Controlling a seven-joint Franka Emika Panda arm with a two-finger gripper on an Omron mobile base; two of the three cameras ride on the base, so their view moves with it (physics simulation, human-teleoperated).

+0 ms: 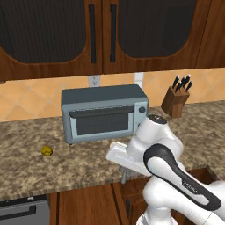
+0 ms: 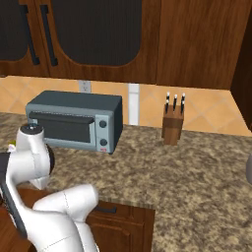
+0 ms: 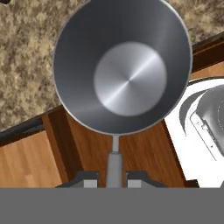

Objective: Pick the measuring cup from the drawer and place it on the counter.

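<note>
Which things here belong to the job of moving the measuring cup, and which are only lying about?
Belong to the job:
- measuring cup, its handle between the fingers
- counter, where it must go
- open drawer, below the cup

Just lying about:
- toaster oven
- knife block
- small yellow round thing
- upper cabinets

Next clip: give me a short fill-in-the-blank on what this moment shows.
1. The gripper is shut on the measuring cup's ____.
2. The toaster oven stands on the ____.
3. The knife block stands to the ____ of the toaster oven in both base views.

Missing words: handle; counter; right
</note>
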